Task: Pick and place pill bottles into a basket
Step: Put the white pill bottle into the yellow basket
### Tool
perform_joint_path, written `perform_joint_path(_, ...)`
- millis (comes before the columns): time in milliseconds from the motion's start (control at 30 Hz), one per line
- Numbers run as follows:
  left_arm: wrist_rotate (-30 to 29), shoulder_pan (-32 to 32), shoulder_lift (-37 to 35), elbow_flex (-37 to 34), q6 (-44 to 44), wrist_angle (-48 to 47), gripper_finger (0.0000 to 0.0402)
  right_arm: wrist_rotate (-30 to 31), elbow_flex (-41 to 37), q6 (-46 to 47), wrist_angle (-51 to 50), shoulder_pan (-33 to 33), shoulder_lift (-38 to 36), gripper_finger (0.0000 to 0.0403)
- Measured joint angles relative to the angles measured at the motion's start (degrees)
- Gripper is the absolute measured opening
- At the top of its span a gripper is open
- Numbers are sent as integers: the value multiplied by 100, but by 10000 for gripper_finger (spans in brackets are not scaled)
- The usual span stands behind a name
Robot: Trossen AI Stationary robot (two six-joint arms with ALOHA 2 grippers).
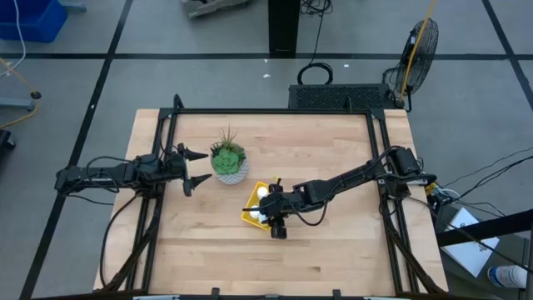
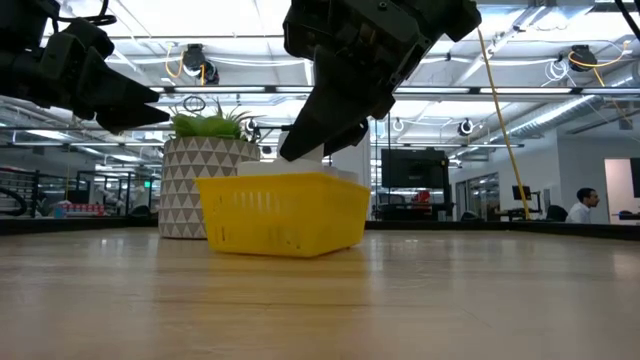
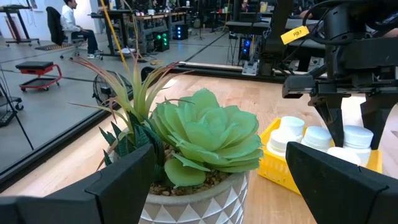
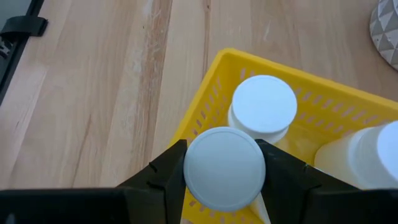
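The yellow basket stands on the table just right of the white plant pot. It shows in the low view and the right wrist view too. Several white pill bottles stand upright in it. My right gripper points down over the basket's near part, shut on one white pill bottle. My left gripper is open and empty, level above the table, just left of the plant pot; its fingers frame the plant. My right gripper pinches the pill bottle at its white cap, one finger on each side, coming from above and pointing down. The bottle stands upright inside the basket beside the wall; whether its base rests on the basket floor is hidden.
The plant pot with its green plant stands between my left gripper and the basket. Bare wooden table lies to the right, far and near sides. Black frame rails run along the table's edges.
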Motion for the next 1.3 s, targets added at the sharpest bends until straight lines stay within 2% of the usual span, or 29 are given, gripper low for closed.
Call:
perform_joint_path(433, 0, 0, 0, 0, -2, 0, 365, 32, -499, 217, 630, -4, -26, 152)
perform_joint_path(1133, 1, -2, -1, 1, -2, 0, 365, -312, -522, 457, 1036, 37, -17, 152)
perform_joint_path(1200, 0, 0, 0, 0, -2, -2, 365, -307, -528, 462, 1117, 53, -17, 169)
perform_joint_path(1300, 0, -1, 0, 1, -2, -1, 365, -323, -529, 479, 1158, 63, -13, 219)
